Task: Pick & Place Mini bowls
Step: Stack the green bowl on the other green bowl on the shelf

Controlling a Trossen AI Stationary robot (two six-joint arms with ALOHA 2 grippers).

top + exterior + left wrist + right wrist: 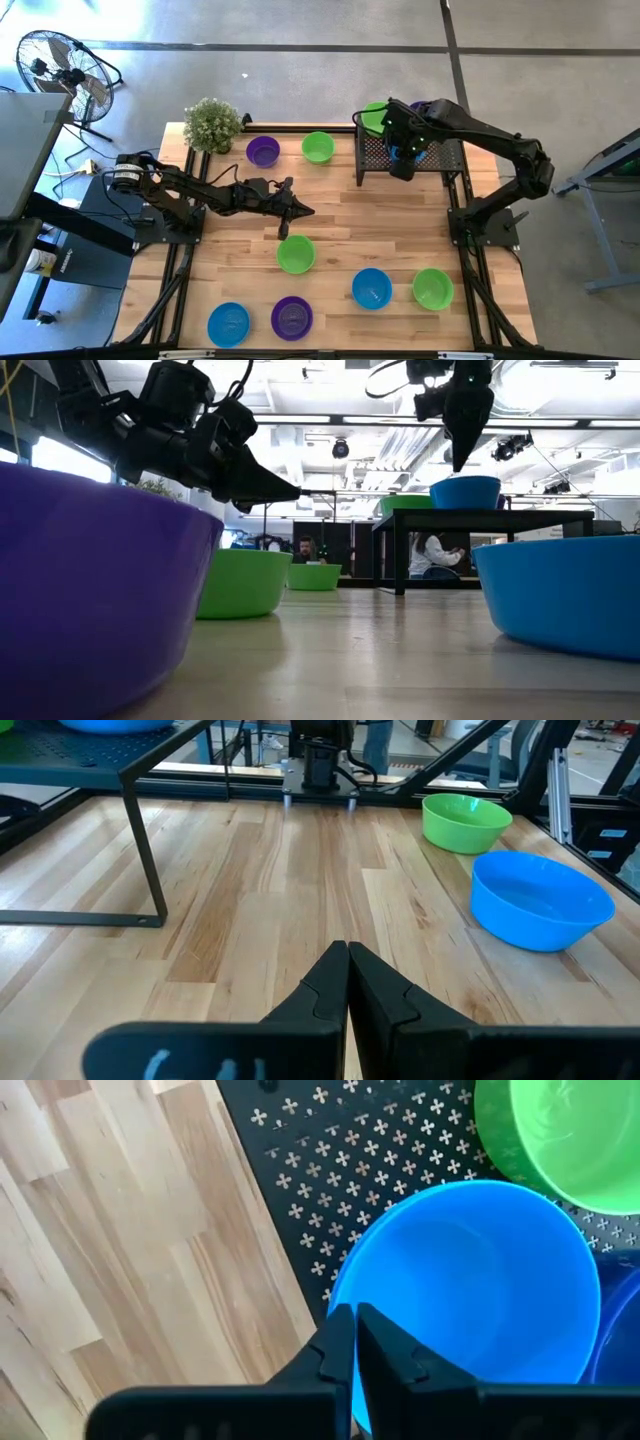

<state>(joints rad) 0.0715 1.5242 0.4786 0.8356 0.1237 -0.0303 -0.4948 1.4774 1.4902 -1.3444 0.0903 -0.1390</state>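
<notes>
Here, nearest you along the table's front edge, note a blue mini bowl, a purple mini bowl, a second blue bowl and a green bowl. Farther in, a green bowl sits mid-table, just beside the left gripper, which hovers above the wood with its fingers pressed together and holding nothing. Toward the back edge, observe a purple bowl, a green bowl and the potted plant. On the black mesh rack, the right gripper hangs over a blue bowl, fingers closed and empty; a green bowl rests beside it.
</notes>
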